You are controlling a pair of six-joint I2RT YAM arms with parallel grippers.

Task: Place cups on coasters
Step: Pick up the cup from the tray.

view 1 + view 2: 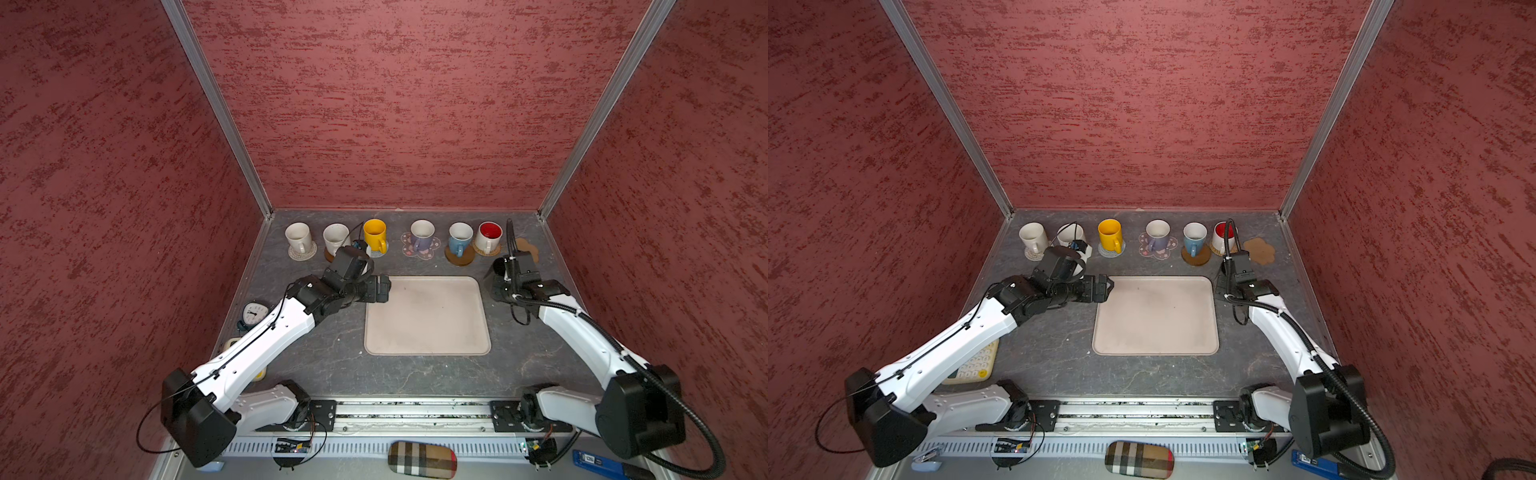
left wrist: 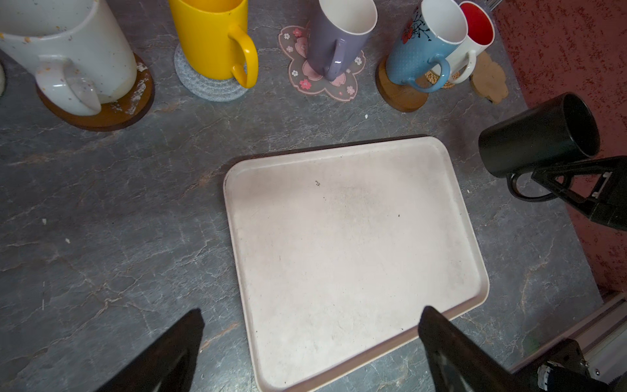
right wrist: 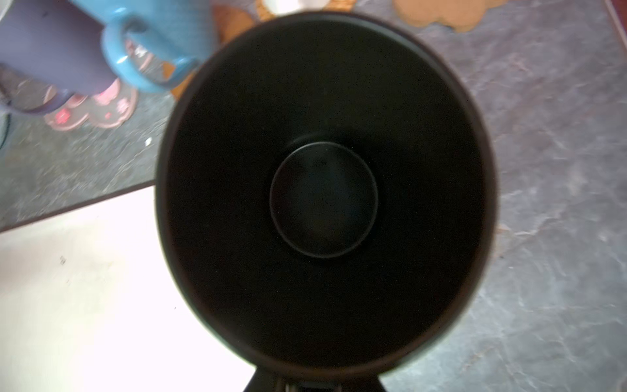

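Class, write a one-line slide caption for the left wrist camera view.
Right gripper holds the black mug by its handle beside the beige tray; the cork coaster sits bare.

Seven mugs in all: white mug (image 1: 298, 237), second white mug (image 1: 336, 237), yellow mug (image 1: 375, 235), lavender mug (image 1: 422, 235), light blue mug (image 1: 460, 237), red-lined white mug (image 1: 489, 236) and black mug (image 2: 529, 139). Seven coasters too: beige woven round (image 1: 305, 252), grey woven round (image 2: 207, 90), brown disc (image 2: 112, 117), second brown disc (image 2: 402, 100), pink flower mat (image 2: 315, 86), tan rattan round (image 1: 487, 252) and lobed cork mat (image 1: 1259, 250). Also counted: one beige tray (image 1: 428, 316), one clock (image 1: 254, 311), one calculator (image 1: 976, 365), one plaid case (image 1: 422, 457) and two robot arms, a left arm (image 1: 266, 336) and a right arm (image 1: 577, 324).
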